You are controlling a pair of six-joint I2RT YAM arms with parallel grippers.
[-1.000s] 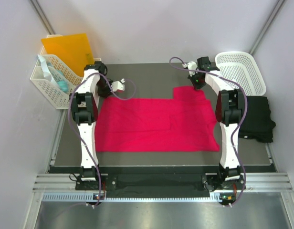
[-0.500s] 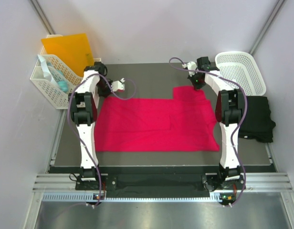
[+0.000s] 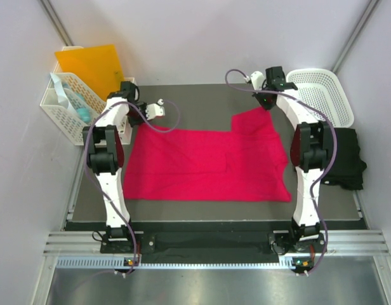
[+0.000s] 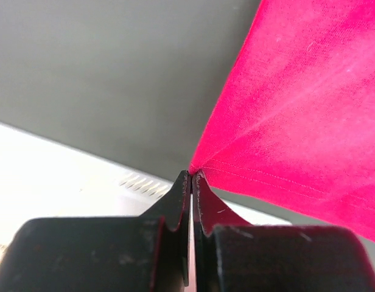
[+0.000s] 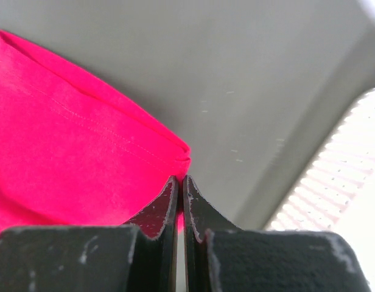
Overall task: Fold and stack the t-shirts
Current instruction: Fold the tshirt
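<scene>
While the pinkish-red t-shirt [image 3: 208, 165] lies spread flat across the middle of the table [image 3: 202, 101], its two far corners are pinched and raised a little. The step in hand looks like the first fold, bringing the far edge over toward the table's near edge. The left gripper [image 4: 191, 176] has its jaws pressed together on the far-left corner, with cloth fanning taut from the tips. The right gripper [image 5: 179, 182] is likewise clamped on the hem corner toward the table's far right.

To do it well, I judge both arms should rise evenly, so the held edge clears the table without dragging the rest. They should then travel together toward the near edge with the cloth stretched straight between them, since an unequal pace would skew the crease. Both pinches take little cloth, so a jerk could slip a corner free.

The black t-shirt [image 3: 344, 155] sits folded at the table's right edge, and the white basket [image 3: 319, 95] is at its far-right corner.
</scene>
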